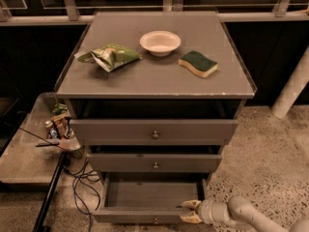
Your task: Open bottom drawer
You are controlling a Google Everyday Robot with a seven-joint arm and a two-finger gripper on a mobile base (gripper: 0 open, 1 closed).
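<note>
The bottom drawer of the grey cabinet is pulled out, and its empty inside shows. Its small knob sits at the frame's lower edge. My gripper is at the drawer's front right corner, against the top edge of the front panel, on the pale arm coming in from the lower right. The middle drawer and top drawer are above it, each pulled out a little less.
On the cabinet top lie a green chip bag, a white bowl and a green-yellow sponge. A low side table with clutter and cables stands left. A white post stands right.
</note>
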